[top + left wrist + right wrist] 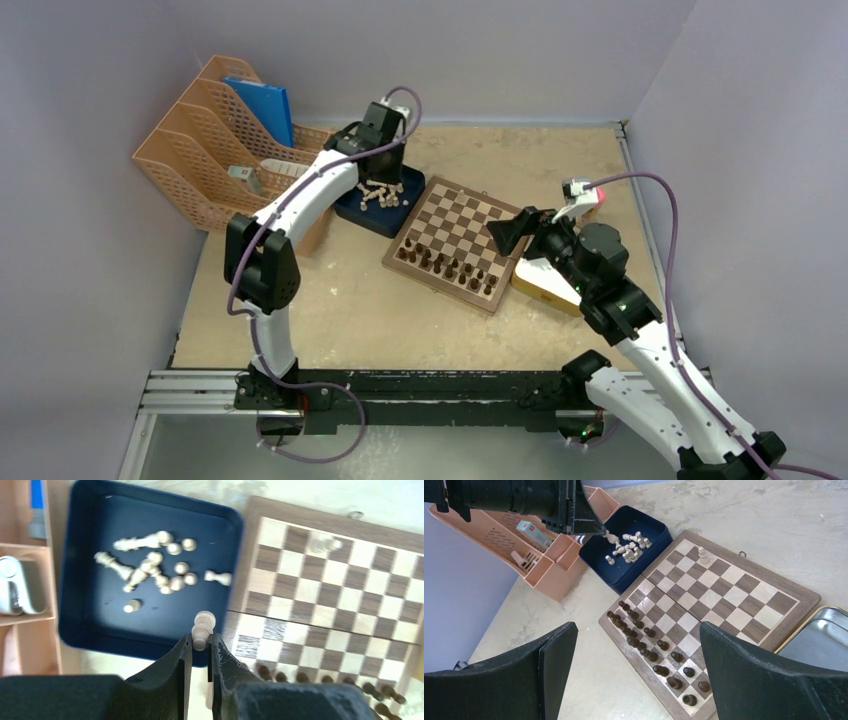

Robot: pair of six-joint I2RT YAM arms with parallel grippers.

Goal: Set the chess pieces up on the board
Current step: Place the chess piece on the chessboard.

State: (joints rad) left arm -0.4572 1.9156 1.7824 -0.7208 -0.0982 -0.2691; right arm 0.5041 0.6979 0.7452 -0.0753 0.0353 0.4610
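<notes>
1. Pinching one beige piece (202,627), the left gripper (200,647) hangs over the blue tray's (150,650) rim, just beside the board (350,580).
2. Other chess pieces (155,567) lie in the tray.
3. Next, probably: carry it boardward and stand it upright.
4. Right gripper (639,640) gapes empty.

**A:** Boards on our list?

**B:** We count one board (455,243), centre of the top view.

**A:** Light chess pieces (155,565)?

**B:** We make it about thirteen in the heap at the upper left of the left wrist view. They overlap too much for an exact figure. There is one more at lower centre (202,627) and one more at upper right (325,544), so roughly fifteen.

**A:** Dark pieces (649,631)?

**B:** Two rows, lower centre of the right wrist view. We reckon near sixteen, but some blur together.

**A:** Containers?

**B:** One blue tray (85,605), one tin (819,640), one rack (190,160) and one blue folder (262,105).

**A:** Arms?

**B:** Two: left arm (300,195) and right arm (650,350).
</notes>
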